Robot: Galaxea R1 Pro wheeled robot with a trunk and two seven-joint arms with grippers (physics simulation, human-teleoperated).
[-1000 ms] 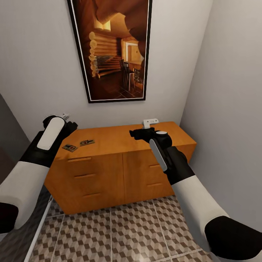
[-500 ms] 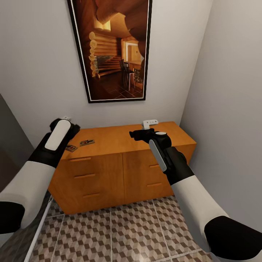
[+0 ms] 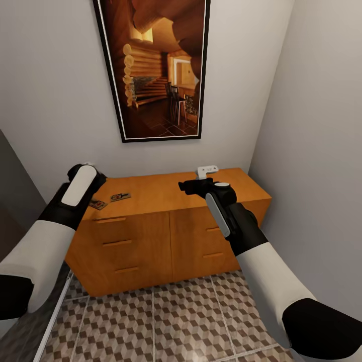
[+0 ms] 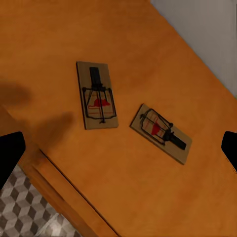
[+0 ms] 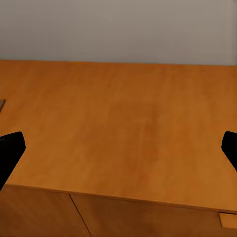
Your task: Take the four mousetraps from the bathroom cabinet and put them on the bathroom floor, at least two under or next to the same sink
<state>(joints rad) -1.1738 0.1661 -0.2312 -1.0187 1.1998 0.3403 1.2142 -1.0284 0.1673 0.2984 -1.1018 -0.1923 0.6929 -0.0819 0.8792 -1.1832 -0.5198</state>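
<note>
- While the head view has the low, wide orange-brown wooden cabinet (image 3: 166, 221) straight ahead, the job in hand reads as picking one of the mousetraps off its top, at the left end.
  - Two tiny flat dark-brown mousetraps show there: one (image 3: 120, 196) a little right, the other (image 3: 98, 204) just beside the left arm's black wrist.
  - The left gripper (image 3: 93, 177) hangs over that left end, forearm angled up from the near left; its fingers are hidden behind the wrist, so from here I cannot tell how wide they are.
  - The right gripper (image 3: 187, 186) is held level over the middle of the top, arm reaching in from the near right, with nothing in it.
  - The cube-patterned brown, beige and white tiled bathroom floor (image 3: 166, 322) lies in front, with no trap on it yet.
- Looking down through the left wrist view, both traps lie flat on the wood, close together but apart.
  - One trap (image 4: 97, 95) is nearer the front edge, the other (image 4: 161, 133) farther in.
  - The black fingertips (image 4: 10, 153) sit at opposite frame edges, so the gripper is spread wide.
  - To do this well, I would centre on one trap, turn the wrist so the fingers span its short side, and come straight down without nudging its neighbour.
- From the right wrist view comes bare cabinet top (image 5: 118, 128), with the fingertips (image 5: 11, 148) spread wide and holding nothing.
</note>
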